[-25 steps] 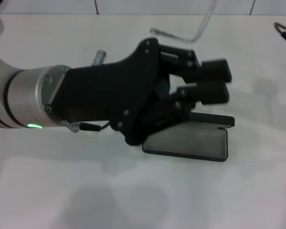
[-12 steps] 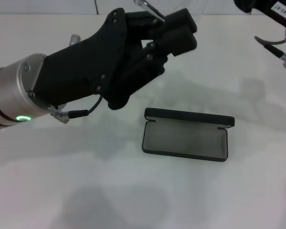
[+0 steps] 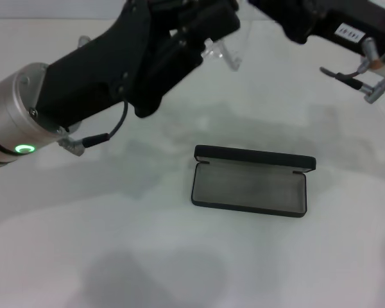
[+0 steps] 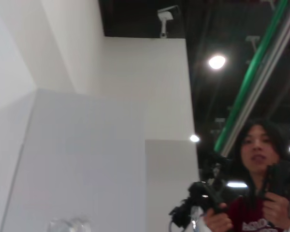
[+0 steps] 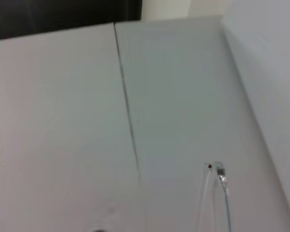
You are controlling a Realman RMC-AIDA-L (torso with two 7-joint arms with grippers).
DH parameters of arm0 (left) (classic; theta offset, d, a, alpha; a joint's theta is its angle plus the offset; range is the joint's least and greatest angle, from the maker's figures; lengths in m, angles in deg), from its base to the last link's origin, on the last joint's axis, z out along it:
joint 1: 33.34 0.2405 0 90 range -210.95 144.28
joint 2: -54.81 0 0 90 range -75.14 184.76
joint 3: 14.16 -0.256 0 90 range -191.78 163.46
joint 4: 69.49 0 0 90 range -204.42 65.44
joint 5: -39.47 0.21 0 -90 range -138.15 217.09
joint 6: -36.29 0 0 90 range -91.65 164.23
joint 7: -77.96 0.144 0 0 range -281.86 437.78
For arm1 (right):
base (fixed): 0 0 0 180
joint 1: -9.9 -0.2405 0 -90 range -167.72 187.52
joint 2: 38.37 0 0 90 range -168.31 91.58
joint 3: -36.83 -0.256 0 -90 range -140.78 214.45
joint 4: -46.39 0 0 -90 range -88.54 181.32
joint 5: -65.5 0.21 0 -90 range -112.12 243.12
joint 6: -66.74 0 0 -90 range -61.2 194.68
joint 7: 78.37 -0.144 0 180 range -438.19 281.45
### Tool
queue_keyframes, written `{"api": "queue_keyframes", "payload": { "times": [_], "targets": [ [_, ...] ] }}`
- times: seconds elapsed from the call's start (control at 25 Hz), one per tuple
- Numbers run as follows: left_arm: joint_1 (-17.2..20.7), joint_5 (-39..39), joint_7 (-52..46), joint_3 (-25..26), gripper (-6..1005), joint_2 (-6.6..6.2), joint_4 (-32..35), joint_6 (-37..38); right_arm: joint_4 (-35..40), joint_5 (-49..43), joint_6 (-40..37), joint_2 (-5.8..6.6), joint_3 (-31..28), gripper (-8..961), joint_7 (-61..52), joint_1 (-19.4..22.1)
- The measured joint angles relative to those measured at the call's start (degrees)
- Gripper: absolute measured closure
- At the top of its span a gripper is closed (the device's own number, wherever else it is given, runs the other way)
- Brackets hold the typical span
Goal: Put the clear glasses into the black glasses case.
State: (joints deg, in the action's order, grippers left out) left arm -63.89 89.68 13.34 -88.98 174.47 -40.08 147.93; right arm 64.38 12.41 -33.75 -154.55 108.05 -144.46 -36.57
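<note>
Black glasses case (image 3: 249, 180) lying open near the middle of the white tabletop (image 3: 179, 256), lid raised toward the far edge, grey lining showing. Left hand (image 3: 208, 25) raised above the far edge, clenched on the clear glasses (image 3: 223, 52), well apart from the case. Right hand (image 3: 289, 16) close beside at the far edge, grip impossible to tell.

The clear glasses (image 3: 223, 52) are mostly cut off at the head view's top.
</note>
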Motion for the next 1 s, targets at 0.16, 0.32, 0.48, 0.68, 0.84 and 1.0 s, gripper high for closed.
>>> {"api": "queue_keyframes", "payload": {
  "times": [0.16,0.32,0.48,0.68,0.84,1.0],
  "targets": [
    [-0.1,0.1,0.0,0.8,856,-0.18,-0.7,-1.4,0.7,0.0,0.9,0.00,3.2,836,0.0,-0.4],
    [0.3,0.4,0.0,0.8,855,-0.22,-0.7,-1.7,1.4,0.8,1.7,0.00,3.4,836,0.0,0.2],
    [0.8,0.5,-0.1,0.5,855,-0.30,-0.8,-1.5,2.3,2.6,1.9,-0.01,3.3,836,0.0,1.5],
    [1.1,0.7,-0.1,0.5,854,-0.30,-0.6,-1.4,3.3,2.8,2.0,-0.01,3.7,836,0.0,2.1],
    [1.1,0.4,0.0,0.9,854,-0.29,-0.6,-1.4,3.4,2.3,2.6,0.00,5.8,836,0.0,1.8],
    [1.2,0.4,0.0,1.8,853,-0.32,-0.7,-1.4,3.5,2.3,3.7,0.00,7.7,836,0.0,1.7]
  ]
}}
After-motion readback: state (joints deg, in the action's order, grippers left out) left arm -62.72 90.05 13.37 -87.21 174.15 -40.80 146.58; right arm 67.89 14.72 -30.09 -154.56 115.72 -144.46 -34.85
